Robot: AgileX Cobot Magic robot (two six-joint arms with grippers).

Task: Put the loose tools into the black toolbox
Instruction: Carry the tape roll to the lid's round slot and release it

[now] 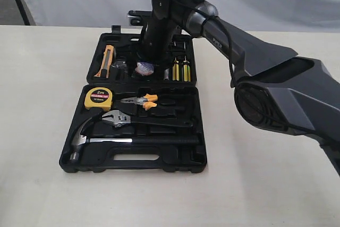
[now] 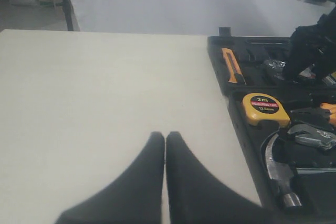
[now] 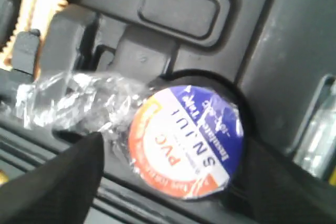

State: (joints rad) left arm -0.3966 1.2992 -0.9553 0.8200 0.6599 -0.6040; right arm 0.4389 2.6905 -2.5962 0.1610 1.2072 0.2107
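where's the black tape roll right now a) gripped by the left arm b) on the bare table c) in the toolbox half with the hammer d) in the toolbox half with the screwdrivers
d: the tape roll lies in a round recess of the toolbox, in the half that holds the screwdrivers, away from the hammer.

The right arm (image 1: 159,25) covers part of the tape roll (image 1: 143,68); the hammer (image 2: 275,169) is in full view.
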